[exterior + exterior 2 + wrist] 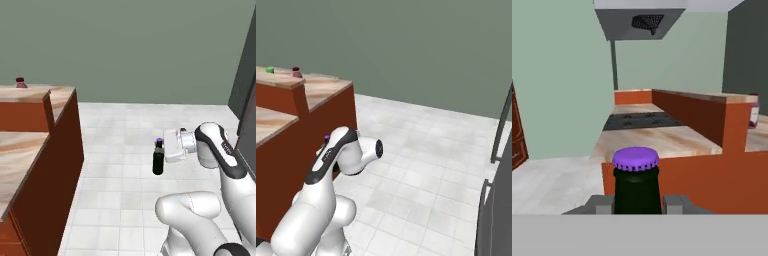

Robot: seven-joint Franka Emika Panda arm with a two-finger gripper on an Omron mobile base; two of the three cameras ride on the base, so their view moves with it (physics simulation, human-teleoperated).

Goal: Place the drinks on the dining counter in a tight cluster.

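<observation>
My gripper [159, 149] is shut on the neck of a slim dark green bottle [158, 162] with a purple cap [636, 158], and holds it upright above the tiled floor, well right of the counters. In the hand view the fingertips [603, 204] clamp the bottle's neck [637, 190] from both sides. A stout maroon bottle [20, 83] stands on the dining counter [35, 93] behind the raised ledge, far to the left and beyond the gripper. The maroon bottle [753, 112] also peeks out at the right edge of the hand view, past the counter's slab [702, 96]. In the right base view the purple cap [327, 137] shows behind my arm.
A small green cup [270, 70] sits on the dining counter near the maroon bottle [296, 73]. A marble top [17, 157] with a black stove [639, 120] lies in front of it. A dark tall cabinet [501, 200] stands at the right. Open tiled floor [125, 130] lies between.
</observation>
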